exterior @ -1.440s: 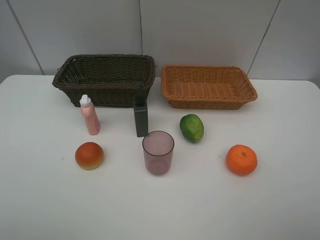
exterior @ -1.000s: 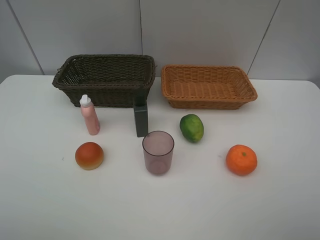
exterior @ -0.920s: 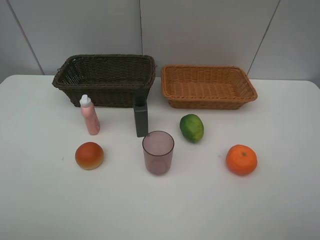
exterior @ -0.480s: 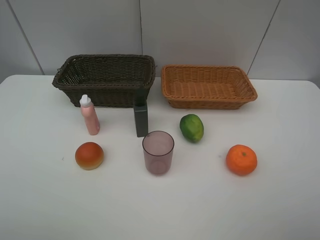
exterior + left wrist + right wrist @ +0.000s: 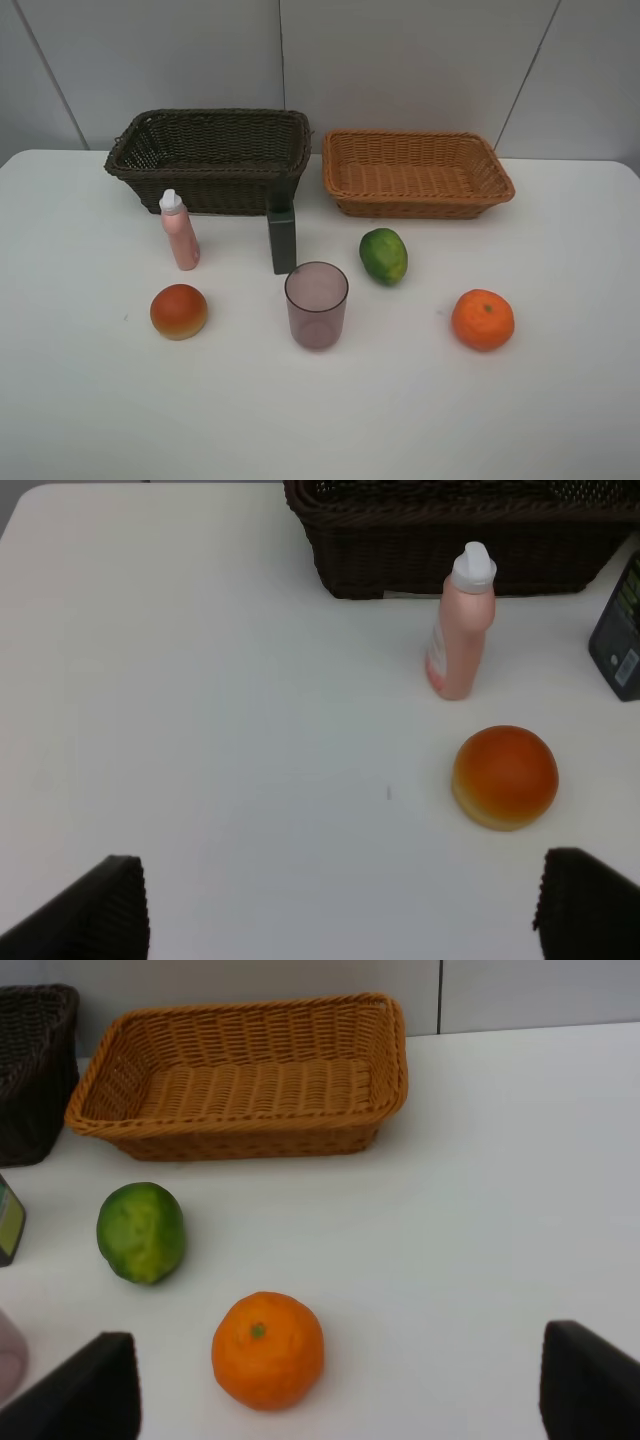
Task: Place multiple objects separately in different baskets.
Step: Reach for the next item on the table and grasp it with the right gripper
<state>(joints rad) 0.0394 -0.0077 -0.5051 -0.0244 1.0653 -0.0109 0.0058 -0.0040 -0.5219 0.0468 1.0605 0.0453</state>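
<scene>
Orange point(image 5: 482, 319) sits on the worktop point(image 5: 560, 420) at four o'clock from the lime point(image 5: 383, 256); left jaws and right jaws gape, gripping nothing.

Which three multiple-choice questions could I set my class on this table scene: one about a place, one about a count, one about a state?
1. What stands just behind the purple cup, a little to its left, in the high view?
A. a grey box
B. a spoon
C. a plate

2. Leaving out the dark basket and the tan basket, how many things stand on the table?
A. four
B. six
C. eight

3. How is the pink bottle placed?
A. lying on its side
B. upside down in the cup
C. upright with its white cap on

Answers:
1 A: the box is the nearest thing behind the cup.
2 B: bottle, box, cup, lime, orange and bun make six.
3 C: the bottle stands on its base with the cap on top.
</scene>
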